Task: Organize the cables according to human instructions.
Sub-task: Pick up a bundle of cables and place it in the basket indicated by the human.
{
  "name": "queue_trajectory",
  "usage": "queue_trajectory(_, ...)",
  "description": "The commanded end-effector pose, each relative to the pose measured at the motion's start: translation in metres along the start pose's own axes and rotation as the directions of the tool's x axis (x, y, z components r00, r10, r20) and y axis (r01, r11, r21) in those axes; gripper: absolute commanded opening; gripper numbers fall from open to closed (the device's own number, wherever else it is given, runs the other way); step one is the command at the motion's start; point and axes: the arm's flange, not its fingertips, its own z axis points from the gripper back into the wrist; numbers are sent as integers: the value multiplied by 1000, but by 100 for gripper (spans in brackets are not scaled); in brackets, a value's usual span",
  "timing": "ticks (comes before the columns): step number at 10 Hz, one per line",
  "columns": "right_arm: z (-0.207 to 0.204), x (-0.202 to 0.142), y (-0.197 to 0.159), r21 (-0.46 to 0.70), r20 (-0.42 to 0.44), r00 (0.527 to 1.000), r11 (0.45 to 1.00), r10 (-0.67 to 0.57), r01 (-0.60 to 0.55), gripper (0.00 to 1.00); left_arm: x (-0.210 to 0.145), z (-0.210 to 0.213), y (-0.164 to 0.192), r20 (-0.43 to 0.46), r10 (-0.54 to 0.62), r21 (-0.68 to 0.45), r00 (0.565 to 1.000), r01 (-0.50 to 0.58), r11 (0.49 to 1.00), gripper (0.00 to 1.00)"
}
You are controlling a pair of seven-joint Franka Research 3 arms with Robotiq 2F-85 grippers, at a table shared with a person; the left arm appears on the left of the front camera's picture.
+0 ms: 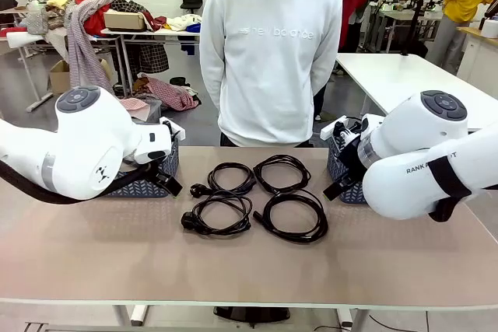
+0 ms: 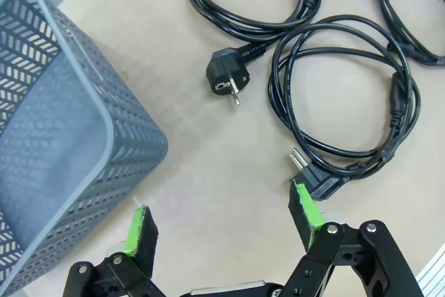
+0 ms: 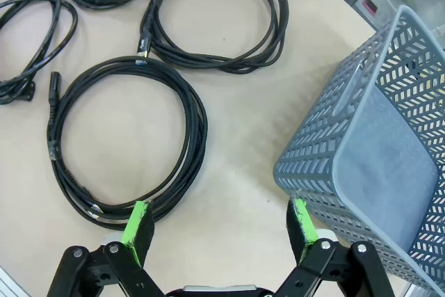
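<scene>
Cables lie as four black coils in a two-by-two block at the middle of the table (image 1: 93,270), none touched by either arm: one coil (image 1: 232,165) and a second (image 1: 282,158) toward the far edge, a third (image 1: 222,231) and a fourth (image 1: 299,239) toward the near edge. A grey mesh basket (image 1: 152,180) stands toward the table's left edge and a matching one (image 1: 342,172) toward its right edge, each well apart from the coils. The left gripper (image 1: 165,179) hangs at the left basket's inner side. Its wrist view shows the jaws spread wide with nothing between the green pads (image 2: 304,208), the left gripper (image 2: 222,217) over bare tabletop, the basket wall (image 2: 76,144) on one side and a flat plug (image 2: 320,180) of a coil just beside one pad. The right gripper (image 1: 339,184) hangs by the other basket, and its wrist view shows the right gripper (image 3: 219,220) likewise released and empty, one pad just over the rim of a coil (image 3: 197,130), the other near the basket's corner (image 3: 327,172). A person (image 1: 268,52) in a white sweatshirt stands at the far edge.
</scene>
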Motion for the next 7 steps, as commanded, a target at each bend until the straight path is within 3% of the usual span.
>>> queue_trajectory(1,0,0,0,0,1,1000,1000,-2,2,100,0,0,1,0,2,1,1000,-2,1000,100)
queue_trajectory(5,0,0,0,0,0,1000,1000,0,0,100,0,0,0,0,-1,0,1000,1,1000,100)
queue_trajectory(7,9,0,-12,59,40,999,998,8,-11,100,4,17,6,29,-50,-34,998,51,998,100)
